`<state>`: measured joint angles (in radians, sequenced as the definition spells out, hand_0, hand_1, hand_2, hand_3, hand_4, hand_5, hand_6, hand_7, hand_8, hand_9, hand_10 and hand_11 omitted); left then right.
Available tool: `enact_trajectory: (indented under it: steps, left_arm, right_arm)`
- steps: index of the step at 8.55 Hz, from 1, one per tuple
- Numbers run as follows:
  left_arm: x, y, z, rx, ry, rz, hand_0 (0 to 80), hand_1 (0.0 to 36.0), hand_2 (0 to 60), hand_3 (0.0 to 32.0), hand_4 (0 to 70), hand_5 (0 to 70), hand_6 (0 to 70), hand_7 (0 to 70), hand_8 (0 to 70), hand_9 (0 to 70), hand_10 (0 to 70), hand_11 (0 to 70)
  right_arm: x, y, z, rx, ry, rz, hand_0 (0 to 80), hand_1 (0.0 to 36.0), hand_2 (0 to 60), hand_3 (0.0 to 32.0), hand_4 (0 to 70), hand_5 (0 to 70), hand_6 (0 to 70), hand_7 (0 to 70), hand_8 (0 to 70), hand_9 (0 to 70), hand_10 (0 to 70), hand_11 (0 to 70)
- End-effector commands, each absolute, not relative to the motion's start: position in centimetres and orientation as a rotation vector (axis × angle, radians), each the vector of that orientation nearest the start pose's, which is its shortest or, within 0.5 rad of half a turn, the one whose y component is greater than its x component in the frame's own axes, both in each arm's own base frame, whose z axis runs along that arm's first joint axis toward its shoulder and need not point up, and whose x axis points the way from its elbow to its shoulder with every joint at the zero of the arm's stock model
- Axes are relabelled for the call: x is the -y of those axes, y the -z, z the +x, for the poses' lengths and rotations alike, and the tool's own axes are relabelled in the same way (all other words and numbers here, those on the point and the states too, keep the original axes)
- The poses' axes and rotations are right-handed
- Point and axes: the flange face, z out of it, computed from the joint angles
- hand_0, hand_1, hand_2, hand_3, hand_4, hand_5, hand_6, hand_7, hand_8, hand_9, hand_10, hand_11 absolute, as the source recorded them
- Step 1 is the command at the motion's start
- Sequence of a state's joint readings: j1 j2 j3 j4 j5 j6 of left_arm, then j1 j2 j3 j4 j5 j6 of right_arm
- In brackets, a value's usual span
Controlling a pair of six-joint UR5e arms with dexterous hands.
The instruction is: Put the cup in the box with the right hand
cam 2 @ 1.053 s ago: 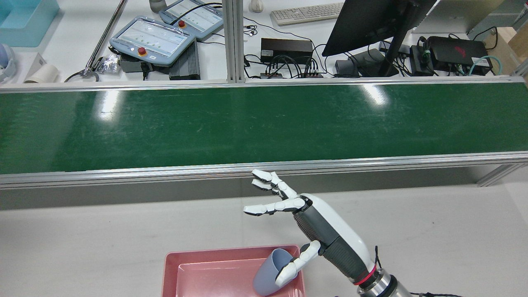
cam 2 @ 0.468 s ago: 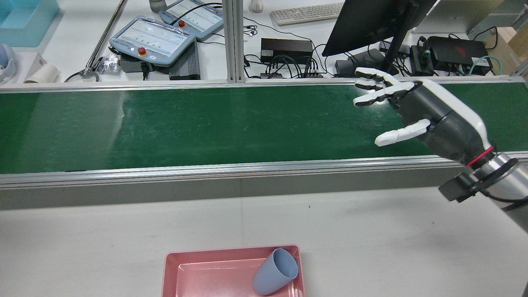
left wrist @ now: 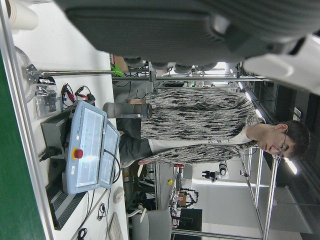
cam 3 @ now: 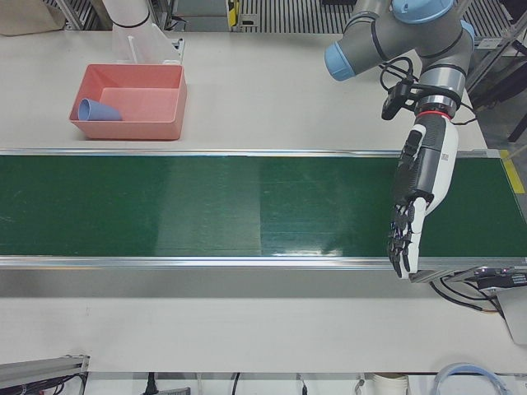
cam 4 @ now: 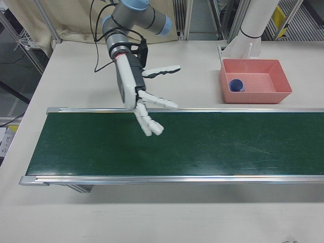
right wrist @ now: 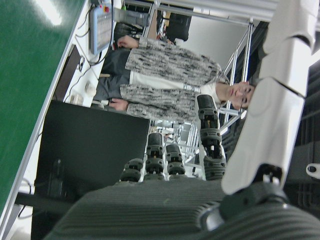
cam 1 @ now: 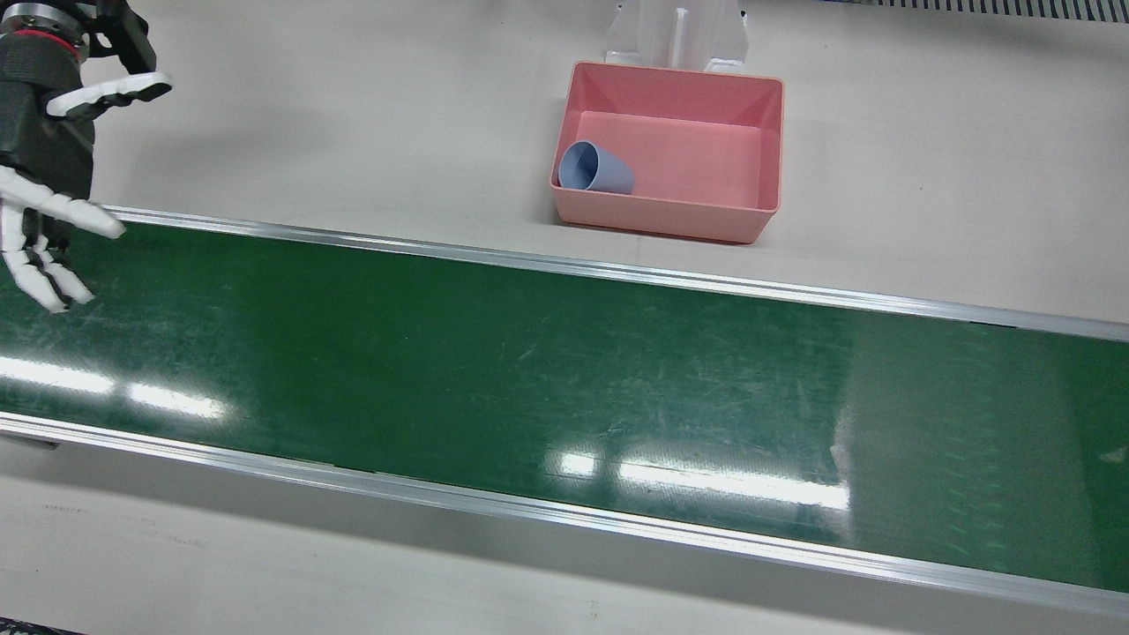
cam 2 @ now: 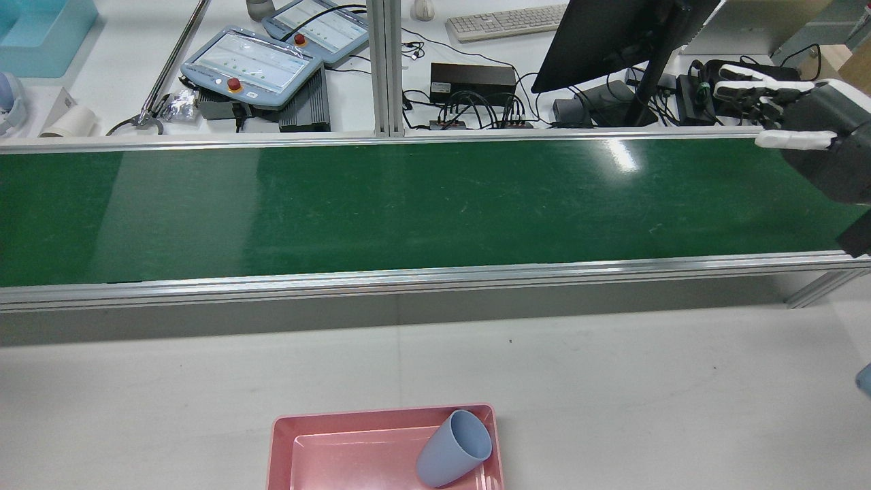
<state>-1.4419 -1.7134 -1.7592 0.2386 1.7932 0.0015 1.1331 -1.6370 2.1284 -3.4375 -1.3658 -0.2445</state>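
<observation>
1. Rear view: a long green belt [cam 2: 408,204] with metal rails runs across a pale table [cam 2: 612,381]. Light glares on the belt.
2. Beyond the belt, a desk holds two control tablets [cam 2: 252,68], a keyboard [cam 2: 507,22], a dark monitor [cam 2: 612,41] and a tangle of cables.
3. Both hand views show a person [left wrist: 200,130] in a patterned grey cardigan standing behind that desk.
4. A pink box [cam 1: 670,150] sits on the table on the robot's side of the belt, close to the rail and not on the belt.
5. The blue cup [cam 1: 596,169] lies on its side inside the box, in a corner against the wall. Its mouth faces the box wall in the front view. Nothing touches it.
6. Right hand [cam 4: 136,86]: raised over the edge of the belt, well apart from the box. Fingers [cam 4: 149,124] bent down at the knuckles, thumb out to the side. It holds nothing.
7. Left hand [cam 3: 420,197]: hangs over the far end of the belt, pointing down toward the outer rail. Fingers [cam 3: 401,243] extended and close together, not curled. Empty, and I cannot tell whether the tips touch the belt.
</observation>
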Motion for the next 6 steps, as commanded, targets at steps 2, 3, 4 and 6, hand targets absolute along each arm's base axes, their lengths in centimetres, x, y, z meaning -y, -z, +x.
enact_trajectory:
  steps: [2, 3, 4, 6]
  left_arm:
    - [54.7, -54.7, -4.1, -2.121, 1.931, -0.353, 0.0, 0.0, 0.0, 0.0, 0.0, 0.0, 0.0, 0.0, 0.0, 0.0, 0.0, 0.0]
    - [54.6, -54.7, -4.1, -2.119, 1.933, -0.354, 0.0, 0.0, 0.0, 0.0, 0.0, 0.0, 0.0, 0.0, 0.0, 0.0, 0.0, 0.0]
    - [54.7, -54.6, -4.1, -2.121, 1.931, -0.353, 0.0, 0.0, 0.0, 0.0, 0.0, 0.0, 0.0, 0.0, 0.0, 0.0, 0.0, 0.0]
    - [54.6, -54.7, -4.1, -2.119, 1.933, -0.354, 0.0, 0.0, 0.0, 0.0, 0.0, 0.0, 0.0, 0.0, 0.0, 0.0, 0.0, 0.0]
  right_arm:
    - [42.8, -59.7, 7.3, -2.376, 2.29, -0.145, 54.2, 14.2, 0.1, 0.0, 29.7, 6.1, 6.1, 19.2, 12.5, 21.6, 4.0, 7.3]
    - [43.3, -62.8, 8.3, -2.402, 2.226, -0.153, 53.2, 14.7, 3.7, 0.0, 28.7, 6.1, 6.1, 19.2, 12.5, 21.7, 4.3, 7.8]
    - [42.5, -64.1, 9.7, -2.398, 2.197, -0.188, 52.0, 16.5, 10.8, 0.0, 21.9, 6.4, 6.1, 18.5, 12.5, 21.5, 5.7, 10.0]
    - [41.9, -65.0, 10.5, -2.375, 2.205, -0.208, 53.7, 16.6, 7.9, 0.0, 27.0, 6.7, 6.7, 20.8, 13.0, 22.5, 7.1, 11.9]
